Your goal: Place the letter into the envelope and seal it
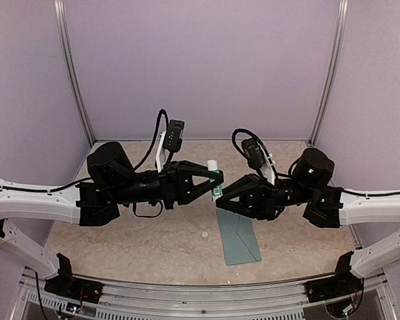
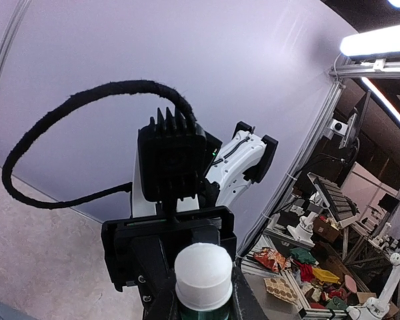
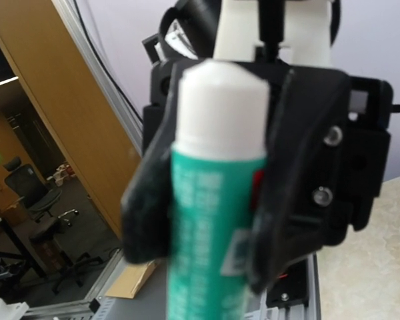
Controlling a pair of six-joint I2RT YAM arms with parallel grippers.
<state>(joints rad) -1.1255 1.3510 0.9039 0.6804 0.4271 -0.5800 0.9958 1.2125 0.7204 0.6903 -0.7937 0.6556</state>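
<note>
- The left gripper (image 1: 214, 180) is clamping a white-and-green glue stick (image 1: 216, 179) above the middle of the table (image 1: 140, 240), with its fingers pressing on either side of the tube.
- In the left wrist view the stick's white end is pointing up out of the bottom of the frame, sitting between that gripper's own fingers.
- The right gripper (image 1: 221, 199) is reaching in from the opposite side, and its fingertips are converging at the lower part of the same stick.
- Its jaws are looking narrow from above. Whether they are actually pinching the tube or only sitting just beside it I cannot tell, since the right wrist view is blurred at close range.
- In that right wrist view the stick is filling the centre of the frame, standing roughly upright, with black fingers flanking it.
- The envelope (image 1: 240, 240) is lying flat on the table below and in front of the right gripper, its long side running toward the near edge; its far end is hiding under that gripper.
- A small white round piece (image 1: 205, 235) is resting on the table just left of the envelope, apart from it.
</note>
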